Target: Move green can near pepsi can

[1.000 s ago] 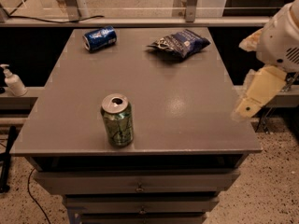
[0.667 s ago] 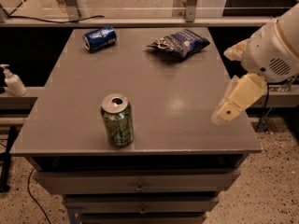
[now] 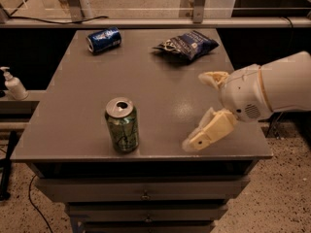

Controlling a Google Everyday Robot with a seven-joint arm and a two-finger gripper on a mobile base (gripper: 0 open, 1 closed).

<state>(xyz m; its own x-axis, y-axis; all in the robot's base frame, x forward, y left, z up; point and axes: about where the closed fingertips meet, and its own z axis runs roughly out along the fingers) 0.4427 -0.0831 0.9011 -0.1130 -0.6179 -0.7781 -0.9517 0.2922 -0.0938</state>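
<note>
The green can (image 3: 122, 125) stands upright near the front edge of the grey table (image 3: 160, 89), left of centre. The pepsi can (image 3: 103, 39), blue, lies on its side at the table's far left corner. My gripper (image 3: 198, 110) comes in from the right, over the front right part of the table. It is to the right of the green can and apart from it. Its two pale fingers (image 3: 210, 130) are spread wide and hold nothing.
A dark blue crinkly chip bag (image 3: 187, 44) lies at the far right of the table. A white pump bottle (image 3: 13, 84) stands on a ledge to the left. Drawers (image 3: 143, 195) sit under the table's front edge. A rail runs behind the table.
My gripper has moved left, from beyond the table's right edge to over its front right part, closer to the green can. The cans and the bag have not moved.
</note>
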